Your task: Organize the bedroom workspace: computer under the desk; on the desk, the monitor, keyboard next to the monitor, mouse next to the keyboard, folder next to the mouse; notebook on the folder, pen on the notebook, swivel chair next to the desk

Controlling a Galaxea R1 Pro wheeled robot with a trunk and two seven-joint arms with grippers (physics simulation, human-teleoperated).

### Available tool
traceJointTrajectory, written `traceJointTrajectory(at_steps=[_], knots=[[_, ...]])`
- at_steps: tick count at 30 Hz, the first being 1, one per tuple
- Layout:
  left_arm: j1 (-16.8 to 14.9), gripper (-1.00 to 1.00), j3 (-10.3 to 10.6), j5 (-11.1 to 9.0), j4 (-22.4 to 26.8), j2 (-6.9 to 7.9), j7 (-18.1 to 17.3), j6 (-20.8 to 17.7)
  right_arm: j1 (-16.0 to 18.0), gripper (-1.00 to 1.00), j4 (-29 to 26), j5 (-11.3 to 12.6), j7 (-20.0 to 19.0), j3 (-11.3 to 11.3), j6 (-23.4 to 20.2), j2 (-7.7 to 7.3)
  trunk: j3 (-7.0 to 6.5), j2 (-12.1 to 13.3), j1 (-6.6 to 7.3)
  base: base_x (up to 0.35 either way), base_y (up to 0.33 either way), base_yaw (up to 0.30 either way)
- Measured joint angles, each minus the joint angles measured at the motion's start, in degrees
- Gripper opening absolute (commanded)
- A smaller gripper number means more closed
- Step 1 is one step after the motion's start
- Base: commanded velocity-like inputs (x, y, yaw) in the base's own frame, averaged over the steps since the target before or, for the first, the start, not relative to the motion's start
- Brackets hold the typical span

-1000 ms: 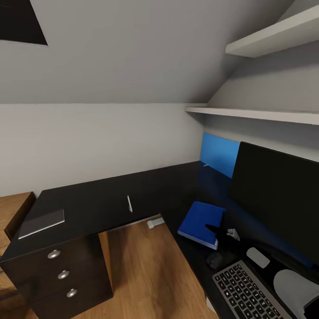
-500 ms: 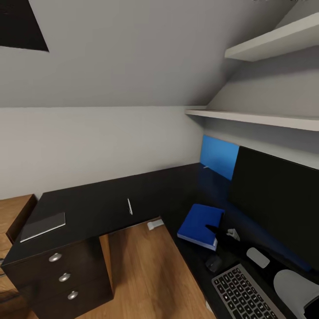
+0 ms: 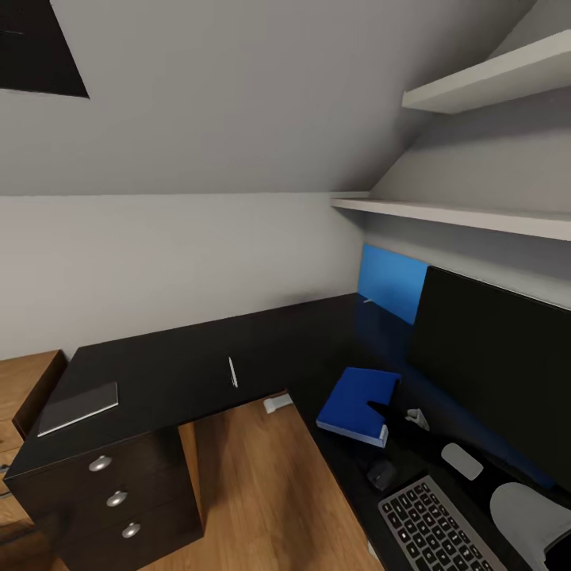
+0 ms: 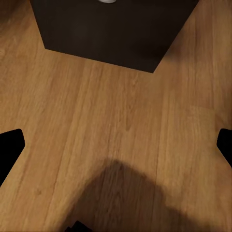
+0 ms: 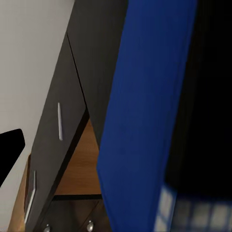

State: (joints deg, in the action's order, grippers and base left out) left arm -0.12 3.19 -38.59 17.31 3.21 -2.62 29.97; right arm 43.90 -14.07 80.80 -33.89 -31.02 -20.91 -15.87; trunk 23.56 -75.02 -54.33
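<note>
Pincer [image 3: 379,412] of right arm at folder [image 3: 354,402] edge.

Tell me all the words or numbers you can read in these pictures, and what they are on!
None can be read.
The keyboard: its keys carry pale marks, too small and blurred to read.
The monitor: plain black screen, no text.
The folder, the notebook and the pen: no lettering visible.
The desk and its drawer knobs: no labels.
</note>
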Motion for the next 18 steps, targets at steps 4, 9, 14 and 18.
traceJointTrajectory(at_steps=[4, 9, 14, 18], knots=[[0.02, 1.00, 0.00, 0.00, 0.00, 0.00, 0.01, 0.02, 0.00, 1.00, 0.00, 0.00, 0.00, 0.00, 0.00, 0.00, 0.00, 0.00, 0.00, 0.000, 0.000, 0.000], [0.01, 1.00, 0.00, 0.00, -0.01, 0.00, 0.04, 0.00, 0.00, 1.00, 0.00, 0.01, 0.03, 0.00, -0.02, 0.00, 0.00, 0.00, 0.00, 0.000, 0.000, 0.000], [0.01, 1.00, 0.00, 0.00, 0.00, 0.00, 0.04, 0.00, 0.00, 1.00, 0.00, 0.01, 0.05, 0.02, -0.13, 0.00, 0.00, 0.00, 0.00, 0.000, 0.000, 0.000], [0.01, 1.00, 0.00, 0.00, -0.03, 0.00, 0.04, 0.00, 0.00, 1.00, 0.00, 0.00, 0.06, 0.02, -0.22, -0.03, 0.00, 0.00, 0.00, 0.000, 0.000, 0.000]])
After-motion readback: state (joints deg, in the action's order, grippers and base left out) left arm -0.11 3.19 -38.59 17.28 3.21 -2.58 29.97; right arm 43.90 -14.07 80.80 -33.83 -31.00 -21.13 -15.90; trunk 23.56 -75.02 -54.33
